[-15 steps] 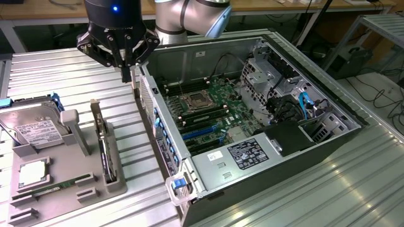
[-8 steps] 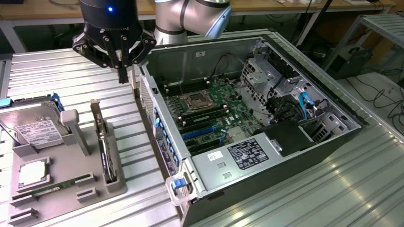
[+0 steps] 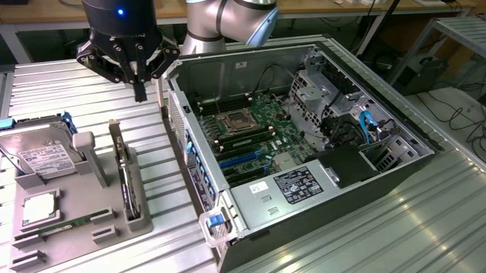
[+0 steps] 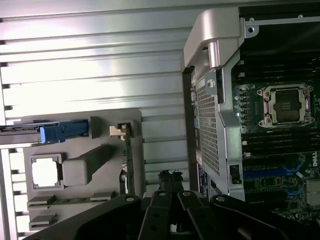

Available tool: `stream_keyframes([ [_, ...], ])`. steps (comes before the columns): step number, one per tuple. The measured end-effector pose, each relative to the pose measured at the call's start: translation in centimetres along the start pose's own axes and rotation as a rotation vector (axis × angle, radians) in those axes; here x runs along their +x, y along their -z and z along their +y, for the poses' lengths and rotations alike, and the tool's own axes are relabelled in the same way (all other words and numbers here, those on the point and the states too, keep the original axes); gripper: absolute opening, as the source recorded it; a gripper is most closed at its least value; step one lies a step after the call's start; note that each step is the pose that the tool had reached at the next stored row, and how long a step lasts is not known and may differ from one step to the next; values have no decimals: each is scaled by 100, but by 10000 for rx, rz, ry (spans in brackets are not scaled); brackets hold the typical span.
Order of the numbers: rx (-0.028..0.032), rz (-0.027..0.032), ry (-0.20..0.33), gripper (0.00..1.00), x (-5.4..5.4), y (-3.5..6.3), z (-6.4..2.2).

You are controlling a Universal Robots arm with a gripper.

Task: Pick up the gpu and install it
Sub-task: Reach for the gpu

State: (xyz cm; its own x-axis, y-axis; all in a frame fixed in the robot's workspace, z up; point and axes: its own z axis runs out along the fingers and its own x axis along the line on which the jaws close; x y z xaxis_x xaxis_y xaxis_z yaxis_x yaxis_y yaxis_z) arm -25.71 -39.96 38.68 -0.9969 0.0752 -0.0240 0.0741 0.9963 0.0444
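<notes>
Open computer case (image 3: 258, 200) centre-right of exterior view. Grey holder tray (image 3: 76, 227) lower left; gpu (image 3: 126, 182) stands on edge in its slot, untouched. Gripper (image 3: 139, 91) upper left, fingers together, empty, apart from the card. Judged light, stiff, fragile: take it by the bare top edge. Wrist view has gpu (image 4: 128, 160) edge-on, a thin green line; exterior shows its upright bracket (image 3: 115, 136).

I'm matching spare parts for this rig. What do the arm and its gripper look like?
The arm is silver-grey, with smooth rounded joint housings. The gripper is black: a cylindrical body carrying a small blue light, hinged link bars with round pivot pins, and slim dark fingers.
</notes>
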Motion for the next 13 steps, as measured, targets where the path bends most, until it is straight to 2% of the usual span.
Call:
stream_keyframes([
  [13,0,3,51,11,146,1,-78],
])
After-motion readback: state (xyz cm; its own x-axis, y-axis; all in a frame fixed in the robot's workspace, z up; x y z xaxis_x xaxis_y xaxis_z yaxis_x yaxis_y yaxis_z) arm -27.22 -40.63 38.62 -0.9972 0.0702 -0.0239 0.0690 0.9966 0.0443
